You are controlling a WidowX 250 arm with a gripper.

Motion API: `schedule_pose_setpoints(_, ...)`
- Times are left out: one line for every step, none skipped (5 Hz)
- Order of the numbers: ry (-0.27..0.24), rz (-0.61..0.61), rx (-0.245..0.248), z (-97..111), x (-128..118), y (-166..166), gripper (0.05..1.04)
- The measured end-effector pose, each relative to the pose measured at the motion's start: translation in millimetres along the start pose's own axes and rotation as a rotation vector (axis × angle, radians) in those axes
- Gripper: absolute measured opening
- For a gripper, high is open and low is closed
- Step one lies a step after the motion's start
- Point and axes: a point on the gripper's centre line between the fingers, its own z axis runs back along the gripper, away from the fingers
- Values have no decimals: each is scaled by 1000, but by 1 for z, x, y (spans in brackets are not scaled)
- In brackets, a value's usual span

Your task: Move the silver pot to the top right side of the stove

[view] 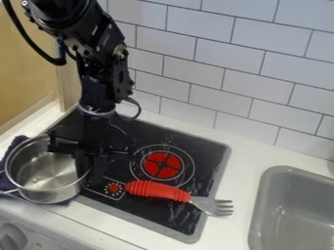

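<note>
My gripper (90,167) hangs down at the right rim of the silver pot, over the left part of the stove. The silver pot (47,172) stands upright at the far left, by the stove's left edge, with its right side behind and beside the gripper. Nothing shows inside the pot, and a thin metal handle points to the lower left. The black stove (176,211) has a red burner mark at its right and a small red dial mark nearer the front.
A fork (157,191) with a thick red handle lies across the front of the stove, its tines past the right edge. Purple cloth (10,183) shows beneath and beside the pot. A grey sink (287,215) is at the right; a tiled wall (202,78) stands behind.
</note>
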Motion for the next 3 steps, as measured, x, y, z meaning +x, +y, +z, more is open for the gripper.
schedule_pose_setpoints(-7,1,-6,6,0,0,66)
schedule_pose_setpoints(-23,-12,35,18,5,0,64)
schedule_pose_setpoints(-70,-48,34,36,14,-16,64)
